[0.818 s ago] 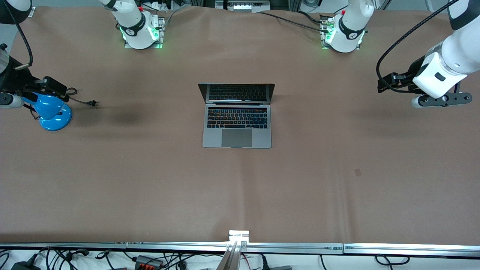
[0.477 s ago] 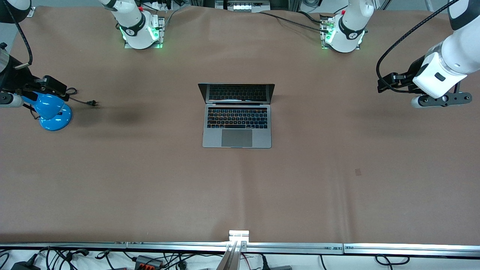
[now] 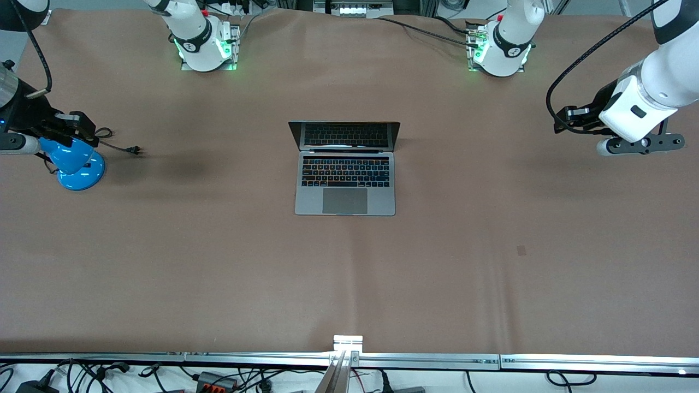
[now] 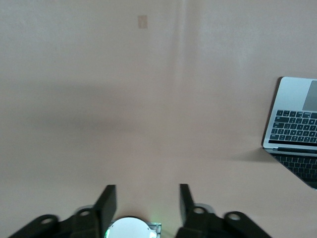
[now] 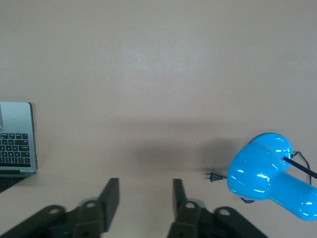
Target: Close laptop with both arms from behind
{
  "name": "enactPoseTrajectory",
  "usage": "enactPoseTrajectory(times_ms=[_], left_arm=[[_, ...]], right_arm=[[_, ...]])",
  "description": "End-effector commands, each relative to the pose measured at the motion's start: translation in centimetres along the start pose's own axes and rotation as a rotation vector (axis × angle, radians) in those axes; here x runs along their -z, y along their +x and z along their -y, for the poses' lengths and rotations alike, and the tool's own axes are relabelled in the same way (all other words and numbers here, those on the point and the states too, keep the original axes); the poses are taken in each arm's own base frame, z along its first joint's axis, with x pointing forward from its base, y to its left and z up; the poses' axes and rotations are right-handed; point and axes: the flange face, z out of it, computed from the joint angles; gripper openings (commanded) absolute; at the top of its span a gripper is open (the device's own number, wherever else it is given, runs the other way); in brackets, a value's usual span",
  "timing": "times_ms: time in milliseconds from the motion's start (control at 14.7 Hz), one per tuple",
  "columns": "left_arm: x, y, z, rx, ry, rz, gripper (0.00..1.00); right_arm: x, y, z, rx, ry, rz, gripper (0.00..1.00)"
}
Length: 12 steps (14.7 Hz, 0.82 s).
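The laptop (image 3: pixel 345 174) lies open in the middle of the table, its dark screen upright on the side toward the robots' bases. Its edge shows in the left wrist view (image 4: pixel 297 124) and in the right wrist view (image 5: pixel 16 141). My left gripper (image 4: pixel 146 196) is open and empty over bare table at the left arm's end (image 3: pixel 638 144), well away from the laptop. My right gripper (image 5: pixel 145 191) is open and empty over the table by the blue lamp at the right arm's end (image 3: pixel 13 144), also well away from the laptop.
A blue desk lamp (image 3: pixel 76 164) stands at the right arm's end, its plug (image 3: pixel 135 149) lying on the table toward the laptop; both show in the right wrist view (image 5: pixel 270 173). The arm bases (image 3: pixel 205 46) (image 3: pixel 502 52) stand along the back edge. A metal rail (image 3: pixel 349 359) runs along the front edge.
Both hands have shifted very slightly toward the side of the robots' bases. The laptop has not moved and stays open.
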Motion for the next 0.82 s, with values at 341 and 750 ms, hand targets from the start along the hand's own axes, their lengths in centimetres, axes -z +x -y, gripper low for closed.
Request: enactPoseTrajectory(times_ms=[341,750], left_arm=[[-2.5,-0.5,-4.4,-0.074,-0.045,0.123,0.01],[-14.0,-5.4,-15.0,-0.165,-0.137,0.192,0.00]], right_arm=[[-1.6,-0.6,2.4,0.043,-0.003,0.105,0.00],[-9.2,-2.8,11.5,0.183,0.076,0.330,0.00]])
